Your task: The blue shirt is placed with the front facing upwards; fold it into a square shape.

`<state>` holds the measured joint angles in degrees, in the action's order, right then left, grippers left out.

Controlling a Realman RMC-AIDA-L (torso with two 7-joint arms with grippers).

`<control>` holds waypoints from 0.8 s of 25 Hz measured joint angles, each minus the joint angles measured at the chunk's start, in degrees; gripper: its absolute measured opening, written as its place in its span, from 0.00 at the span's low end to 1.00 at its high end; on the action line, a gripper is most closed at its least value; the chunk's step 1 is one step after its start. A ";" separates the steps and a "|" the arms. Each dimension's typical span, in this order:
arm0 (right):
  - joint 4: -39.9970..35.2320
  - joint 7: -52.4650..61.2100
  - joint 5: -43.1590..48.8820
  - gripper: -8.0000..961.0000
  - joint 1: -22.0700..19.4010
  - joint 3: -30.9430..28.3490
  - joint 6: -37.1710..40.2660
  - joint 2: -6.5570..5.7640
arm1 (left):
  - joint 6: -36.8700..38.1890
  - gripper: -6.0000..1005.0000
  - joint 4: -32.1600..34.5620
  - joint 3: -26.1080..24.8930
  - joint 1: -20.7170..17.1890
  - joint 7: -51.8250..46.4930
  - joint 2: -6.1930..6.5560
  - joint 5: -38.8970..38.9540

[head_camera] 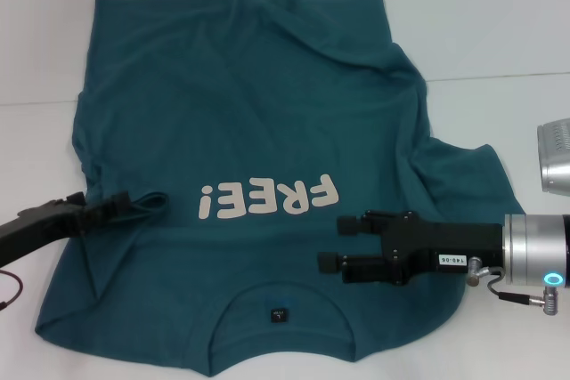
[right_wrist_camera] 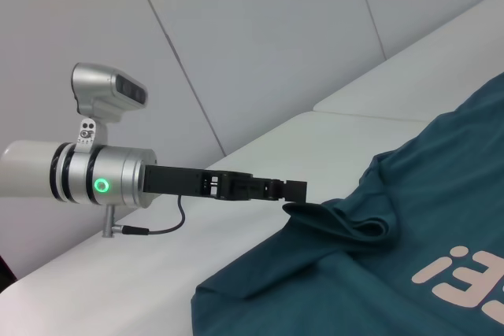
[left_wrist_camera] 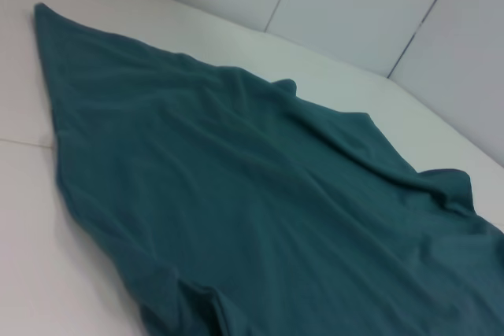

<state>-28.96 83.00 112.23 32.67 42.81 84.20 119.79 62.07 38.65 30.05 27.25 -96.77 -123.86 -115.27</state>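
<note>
The shirt is lying flat on the white table, front side up. It is dark blue-green, and the word "FREE!" is showing in pale letters. The neck hole and its little dark tag are sitting at six o'clock, nearest the robot, and the bottom hem is way up at twelve.

The left gripper is reaching in from nine o'clock. Its fingers are open beside a small bunch of cloth at the shirt's left sleeve. In the right wrist view you can see the cloth puffing up into a little fold right at its tip. I think it is there so it can lift that side and fold it over toward the middle.

The right gripper is coming in from three o'clock. It is hovering just over the shirt, below the letters. Its two fingers are apart, and nothing is between them. I think it is getting ready to grab the right side, or to hold the shirt down.

The shirt is not smooth yet. Big wrinkles are running down the right side, and the right sleeve is sticking out toward three o'clock. No side is folded over yet, so the square is a long way off.
</note>
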 joint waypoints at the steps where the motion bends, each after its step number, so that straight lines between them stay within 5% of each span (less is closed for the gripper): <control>1: -0.05 0.00 0.00 0.92 0.03 0.02 0.00 -0.01 | -0.18 0.89 -0.20 0.18 0.11 0.05 0.00 -0.10; 20: -0.47 0.06 0.00 0.92 -0.30 0.08 0.25 -0.17 | 4.14 0.89 0.09 4.41 -0.77 1.48 -0.07 -0.48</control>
<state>-29.43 83.06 112.23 32.37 42.89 84.44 119.62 66.21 38.74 34.46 26.48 -95.29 -123.93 -115.75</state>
